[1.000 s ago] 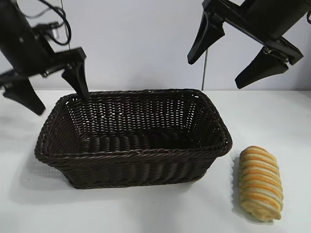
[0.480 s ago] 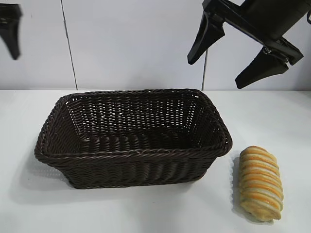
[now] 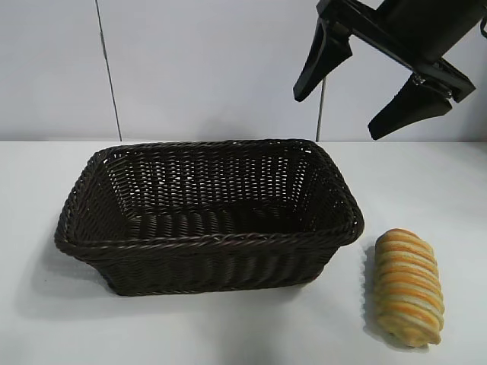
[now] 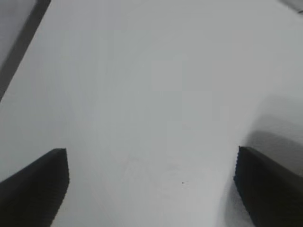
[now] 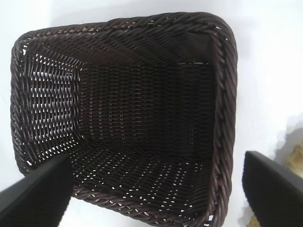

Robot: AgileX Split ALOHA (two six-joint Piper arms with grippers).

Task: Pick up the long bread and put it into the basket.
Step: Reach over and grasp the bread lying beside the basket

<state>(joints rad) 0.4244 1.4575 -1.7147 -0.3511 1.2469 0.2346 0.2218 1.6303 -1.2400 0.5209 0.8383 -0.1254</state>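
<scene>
Bread point(image 3: 409, 287) lower right on table, untouched — basket point(image 3: 207, 241) empty; right gripper point(image 3: 375, 85) upper right, left gripper point(image 4: 151, 189) both wide, holding nothing.

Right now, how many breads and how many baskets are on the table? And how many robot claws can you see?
Long bread: 1
Basket: 1, with nothing in it
Robot claws: 2, the right gripper above the basket's right end, the left gripper seen only in its own wrist view, over bare table
Total: 4
</scene>
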